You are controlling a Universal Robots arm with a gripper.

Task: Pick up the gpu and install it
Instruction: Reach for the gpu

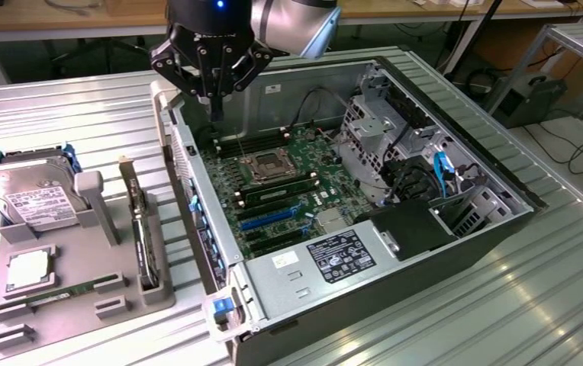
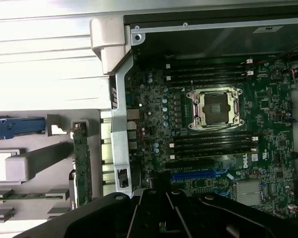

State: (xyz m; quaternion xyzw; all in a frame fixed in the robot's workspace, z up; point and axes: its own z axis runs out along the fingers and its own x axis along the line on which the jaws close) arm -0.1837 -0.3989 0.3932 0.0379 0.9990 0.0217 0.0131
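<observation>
Since the gpu [image 1: 143, 236] stands on edge in a narrow slot of the grey holder [image 1: 78, 305] on the surface [image 1: 68, 114], a skewed grasp is judged likely to jam it or scrape it against the case [image 1: 185, 206] just beside. A hard drive [image 1: 27, 200], a processor [image 1: 27, 271] and a RAM stick [image 1: 62, 293] are also kept in that holder. The hand [image 1: 214, 114] is seen clenched and empty above the open case, well apart from the gpu. A motherboard [image 1: 281, 191] is housed in that open case.

gpu [image 1: 146, 242]: dark green card, silver end bracket, standing on edge in grey holder [image 1: 72, 263] slot.
</observation>
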